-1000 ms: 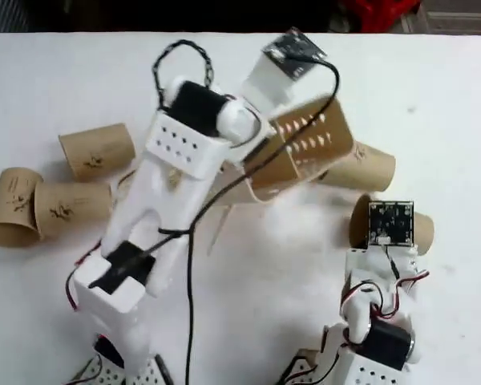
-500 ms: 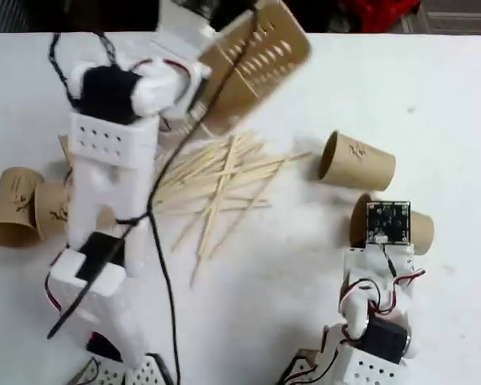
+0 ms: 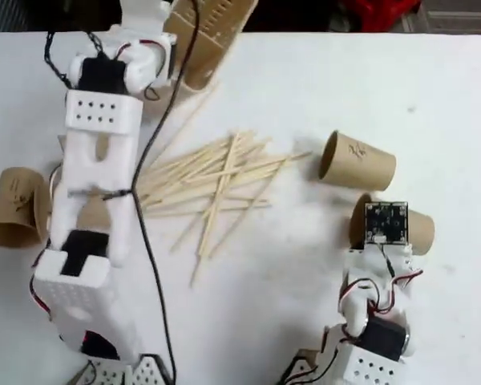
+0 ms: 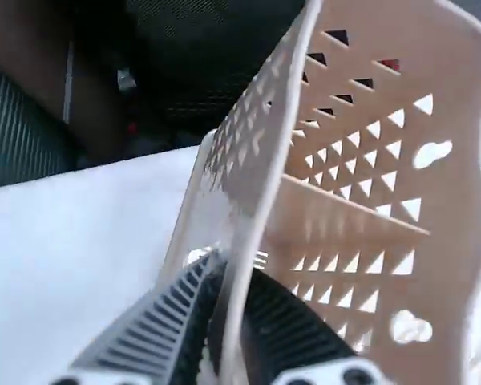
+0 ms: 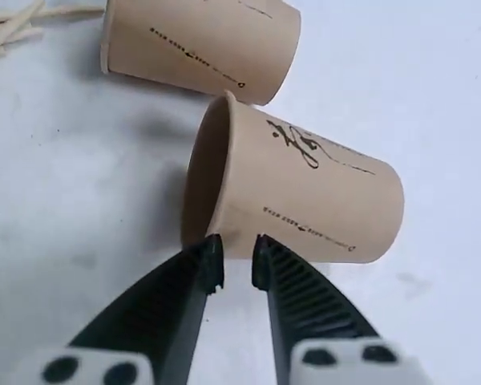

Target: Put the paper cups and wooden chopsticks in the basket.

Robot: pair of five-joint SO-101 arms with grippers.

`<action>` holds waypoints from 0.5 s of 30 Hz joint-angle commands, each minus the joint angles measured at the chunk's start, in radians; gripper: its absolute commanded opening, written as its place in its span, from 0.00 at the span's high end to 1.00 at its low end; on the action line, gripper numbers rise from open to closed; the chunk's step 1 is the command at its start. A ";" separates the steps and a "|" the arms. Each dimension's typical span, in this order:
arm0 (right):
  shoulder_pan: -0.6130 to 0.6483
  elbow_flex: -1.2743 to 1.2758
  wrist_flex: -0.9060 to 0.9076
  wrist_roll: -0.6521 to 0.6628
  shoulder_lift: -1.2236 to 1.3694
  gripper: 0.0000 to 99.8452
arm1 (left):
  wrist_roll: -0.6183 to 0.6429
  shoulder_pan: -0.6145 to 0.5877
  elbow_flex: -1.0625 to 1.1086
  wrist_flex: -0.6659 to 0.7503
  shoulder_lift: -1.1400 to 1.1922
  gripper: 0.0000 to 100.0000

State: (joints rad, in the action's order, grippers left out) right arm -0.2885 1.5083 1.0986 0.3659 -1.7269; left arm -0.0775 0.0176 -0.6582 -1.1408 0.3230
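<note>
My left gripper (image 4: 228, 277) is shut on the rim of the beige perforated basket (image 4: 361, 200). In the high view the basket (image 3: 208, 28) hangs tilted above the table's far edge. A loose pile of wooden chopsticks (image 3: 216, 180) lies on the table's middle. My right gripper (image 5: 236, 258) sits low at the lower edge of a paper cup (image 5: 297, 200) that lies on its side. Its fingers are almost together, and nothing is between them. A second cup (image 5: 200, 44) lies just beyond. Two more cups (image 3: 12, 207) lie at the left edge, partly behind the left arm.
The left arm (image 3: 92, 184) stretches over the table's left side with its black cable (image 3: 148, 233) trailing beside it. The right arm's base (image 3: 373, 337) stands at the front right. Bare white table (image 3: 433, 104) spreads to the far right.
The left arm has carried the basket from the table's middle up and away to the far left edge. The chopsticks pile now lies uncovered. The right arm has kept still.
</note>
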 commanded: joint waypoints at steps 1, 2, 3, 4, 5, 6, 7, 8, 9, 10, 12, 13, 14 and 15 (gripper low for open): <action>0.001 -0.003 -0.019 0.017 -0.004 0.92 | 0.083 -0.015 0.072 0.103 -0.033 0.98; 0.001 -0.003 -0.019 0.017 -0.004 0.92 | 0.109 -0.015 0.086 0.106 -0.033 0.98; 0.001 -0.003 -0.019 0.017 -0.004 0.92 | 0.127 -0.015 0.100 0.106 -0.033 0.98; 0.001 -0.003 -0.019 0.017 -0.004 0.92 | 0.140 -0.012 0.109 0.106 -0.028 0.98; 0.001 -0.003 -0.019 0.017 -0.004 0.92 | 0.143 -0.010 0.110 0.106 -0.018 0.98; 0.001 -0.003 -0.019 0.017 -0.004 0.92 | 0.143 -0.008 0.106 0.100 -0.002 0.98; 0.001 -0.003 -0.019 0.017 -0.004 0.92 | 0.143 -0.008 0.101 0.097 0.019 0.98; 0.001 -0.003 -0.018 0.017 -0.004 0.92 | 0.143 -0.008 0.094 0.087 0.042 0.98; 0.001 -0.003 -0.018 0.017 -0.004 0.92 | 0.143 -0.008 0.081 0.077 0.068 0.98; 0.001 -0.003 -0.018 0.017 -0.004 0.92 | 0.141 -0.008 0.066 0.063 0.094 0.98; 0.001 -0.003 -0.018 0.017 -0.004 0.92 | 0.117 -0.007 0.020 0.035 0.142 0.98; 0.001 -0.003 -0.018 0.017 -0.004 0.92 | 0.110 -0.005 -0.009 0.015 0.165 0.98; 0.001 -0.003 -0.018 0.017 -0.004 0.92 | 0.109 -0.001 -0.040 -0.009 0.186 0.98; 0.001 -0.003 -0.018 0.017 -0.004 0.92 | 0.107 0.002 -0.074 -0.038 0.206 0.98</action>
State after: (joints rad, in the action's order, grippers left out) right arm -0.2885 1.5098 1.0986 0.3659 -1.7269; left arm 0.0437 0.0161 -0.6183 -1.1009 0.4703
